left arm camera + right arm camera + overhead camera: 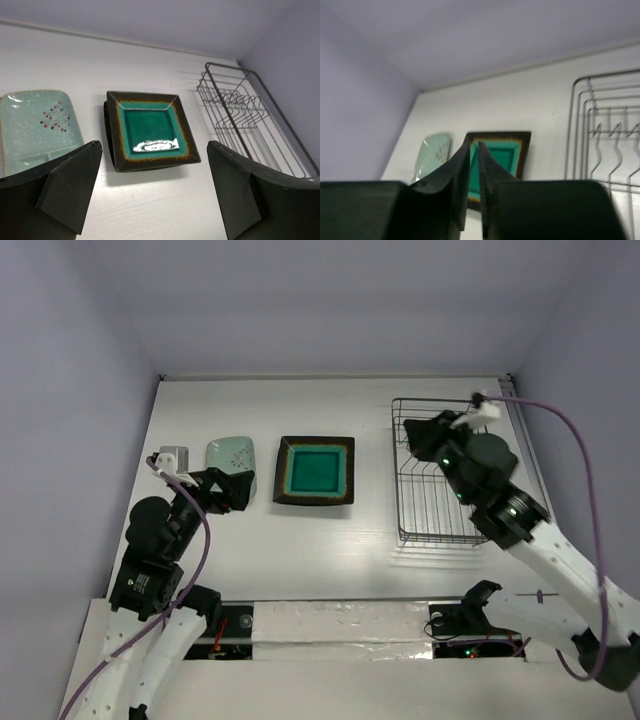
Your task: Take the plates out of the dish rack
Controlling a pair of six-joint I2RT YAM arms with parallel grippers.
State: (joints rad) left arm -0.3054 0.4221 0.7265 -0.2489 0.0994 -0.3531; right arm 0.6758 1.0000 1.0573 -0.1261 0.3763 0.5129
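White tabletop [300,540]. Left gripper [232,490] gaped empty over pale mint square glazed plate [35,125]; brown-rimmed teal square plate [150,127] lay just ahead. Right gripper [474,147] hung pinched, empty, above grey wire dish rack [432,510]. Both plates likely rigid, slick, brittle: grip rims.

Entry: legible txt, labels, brands, nos., signs: nil. I read none on mint plate [35,127], teal plate [150,127] or dish rack [245,115], all 3 views.

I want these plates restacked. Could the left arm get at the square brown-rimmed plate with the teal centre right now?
Probably yes: the left gripper is open, and the square brown-rimmed teal plate lies flat just ahead of it with nothing over it.
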